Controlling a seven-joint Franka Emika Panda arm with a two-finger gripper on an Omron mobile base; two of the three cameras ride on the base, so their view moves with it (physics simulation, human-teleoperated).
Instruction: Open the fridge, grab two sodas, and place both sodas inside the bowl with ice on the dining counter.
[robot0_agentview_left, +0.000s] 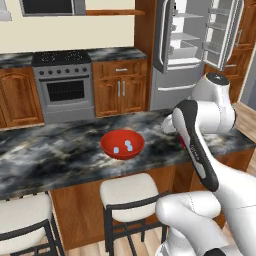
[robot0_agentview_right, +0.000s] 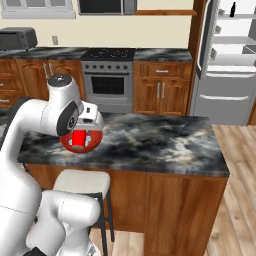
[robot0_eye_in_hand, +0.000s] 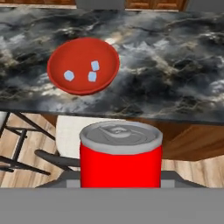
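My gripper (robot0_eye_in_hand: 120, 186) is clamped on a red soda can (robot0_eye_in_hand: 120, 155) with a silver top, held upright just short of the dining counter (robot0_eye_in_hand: 175, 65). To do this well I should carry it forward until it hangs over the red bowl (robot0_eye_in_hand: 83, 65) with its three ice cubes (robot0_eye_in_hand: 92, 76), lower it, then let go gently. My fingertips show on either side of the can. In the right base view my arm covers much of the bowl. The fridge (robot0_agentview_left: 200, 45) stands open behind.
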